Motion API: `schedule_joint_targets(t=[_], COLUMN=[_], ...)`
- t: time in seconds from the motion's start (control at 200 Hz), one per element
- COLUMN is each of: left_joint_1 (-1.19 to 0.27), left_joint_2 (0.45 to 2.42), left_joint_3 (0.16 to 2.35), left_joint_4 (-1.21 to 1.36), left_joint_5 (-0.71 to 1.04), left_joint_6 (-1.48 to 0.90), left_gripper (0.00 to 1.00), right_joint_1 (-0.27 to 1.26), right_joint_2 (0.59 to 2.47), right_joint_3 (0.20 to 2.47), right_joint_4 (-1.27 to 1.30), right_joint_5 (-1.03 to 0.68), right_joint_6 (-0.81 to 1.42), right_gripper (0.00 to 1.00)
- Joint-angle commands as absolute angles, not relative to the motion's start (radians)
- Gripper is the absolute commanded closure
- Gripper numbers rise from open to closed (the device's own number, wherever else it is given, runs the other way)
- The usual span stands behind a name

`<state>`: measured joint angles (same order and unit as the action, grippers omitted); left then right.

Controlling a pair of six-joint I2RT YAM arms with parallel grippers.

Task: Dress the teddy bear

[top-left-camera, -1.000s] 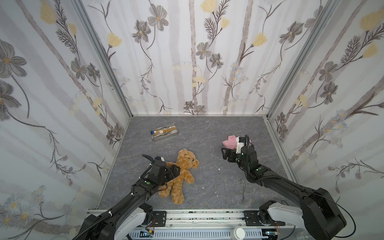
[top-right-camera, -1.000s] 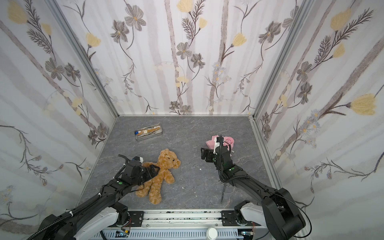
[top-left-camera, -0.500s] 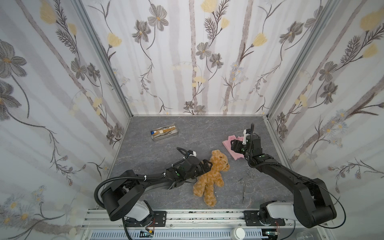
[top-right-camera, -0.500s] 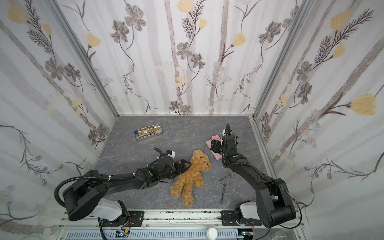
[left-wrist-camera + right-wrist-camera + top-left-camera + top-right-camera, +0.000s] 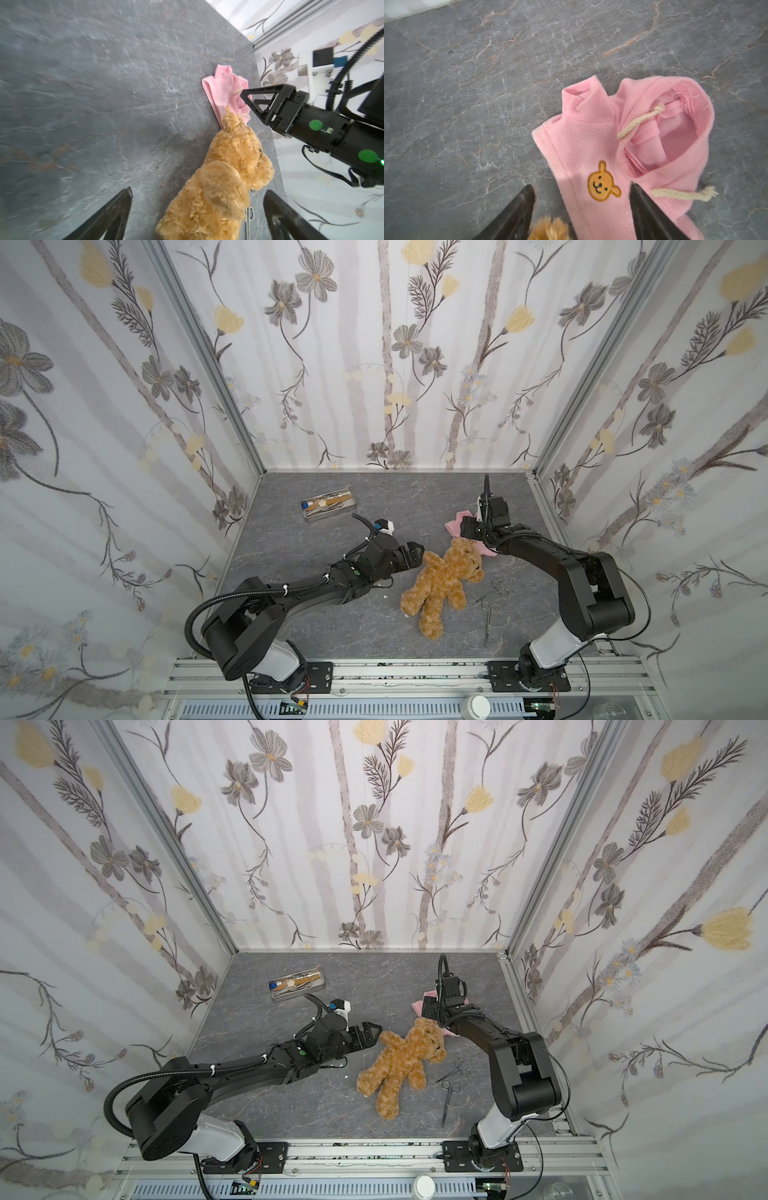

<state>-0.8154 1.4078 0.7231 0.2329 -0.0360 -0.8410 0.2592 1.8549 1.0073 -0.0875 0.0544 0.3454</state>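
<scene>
The teddy bear [image 5: 442, 585] [image 5: 399, 1060], fluffy golden-brown, lies on the grey table right of the middle, its head against a pink hooded shirt [image 5: 456, 523] [image 5: 417, 1006]. My left gripper [image 5: 415, 553] [image 5: 368, 1036] is open just left of the bear's arm and holds nothing. In the left wrist view the bear [image 5: 224, 176] lies between the wide jaws of that gripper [image 5: 197, 193]. My right gripper [image 5: 581, 187] is open, low over the shirt [image 5: 591, 145], its jaws straddling the hem by the orange emblem. A tuft of bear fur [image 5: 548, 228] shows at that view's edge.
A metal tray [image 5: 309, 516] [image 5: 277, 997] of small tools sits at the back left. Scissors [image 5: 490, 616] [image 5: 449, 1094] and forceps [image 5: 492, 593] [image 5: 455, 1069] lie right of the bear's legs. Flowered walls close in three sides, and a rail runs along the front.
The left arm brought the bear rightward across the table to the shirt, then let go and opened fully. The right gripper shifted over the shirt and its jaws narrowed somewhat.
</scene>
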Motion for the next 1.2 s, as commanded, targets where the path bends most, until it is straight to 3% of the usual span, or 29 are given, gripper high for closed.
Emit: schedule_joint_targets(t=[0.0,0.105,0.2,0.3,0.659,0.809,0.929,1.194], left_joint_1=[-0.779,-0.757,-0.747,-0.74,-0.717,-0.712,-0.706,-0.698], left_joint_2=[1.328,1.263,1.211,1.173,1.07,1.039,1.024,0.944], left_joint_3=[0.673,0.635,0.616,0.6,0.566,0.547,0.546,0.512], left_joint_4=[0.192,0.19,0.189,0.184,0.135,0.127,0.12,0.114], left_joint_5=[-0.102,-0.112,-0.112,-0.11,-0.127,-0.149,-0.14,-0.167], left_joint_6=[-0.798,-0.798,-0.793,-0.785,-0.755,-0.746,-0.735,-0.729], left_gripper=[0.0,0.0,0.0,0.0,0.0,0.0,0.0,0.0], right_joint_1=[0.262,0.276,0.278,0.287,0.188,0.131,0.104,0.098], right_joint_2=[1.935,1.985,2.04,2.08,2.078,2.135,2.178,2.206], right_joint_3=[1.061,1.13,1.212,1.276,1.334,1.392,1.43,1.497], right_joint_4=[-0.145,-0.194,-0.262,-0.327,-0.364,-0.373,-0.366,-0.372], right_joint_5=[0.011,0.047,0.059,0.075,0.089,-0.022,-0.107,-0.215], right_joint_6=[0.326,0.334,0.342,0.34,0.308,0.305,0.31,0.311], right_gripper=[0.27,0.29,0.4,0.44,0.25,0.28,0.42,0.91])
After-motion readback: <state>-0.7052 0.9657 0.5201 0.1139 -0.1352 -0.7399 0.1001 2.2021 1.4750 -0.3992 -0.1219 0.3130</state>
